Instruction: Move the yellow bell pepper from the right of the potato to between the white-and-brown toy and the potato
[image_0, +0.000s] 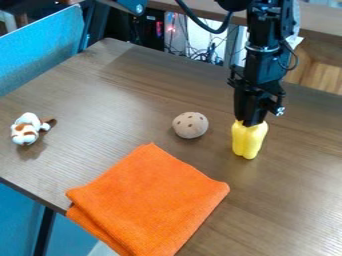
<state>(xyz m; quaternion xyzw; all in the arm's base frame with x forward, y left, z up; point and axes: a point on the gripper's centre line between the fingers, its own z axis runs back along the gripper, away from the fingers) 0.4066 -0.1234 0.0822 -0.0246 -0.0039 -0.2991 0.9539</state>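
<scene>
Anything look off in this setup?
Minor: the orange cloth has misaligned folded layers and seems to overhang the near-left edge of the table. No spill or damage visible.

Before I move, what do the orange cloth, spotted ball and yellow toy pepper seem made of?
The orange cloth looks like matte microfibre, from its fine nap and soft folds. The spotted ball, dull without glare, could be plastic or wood. The yellow toy pepper is probably smooth plastic, given its sheen.
</scene>
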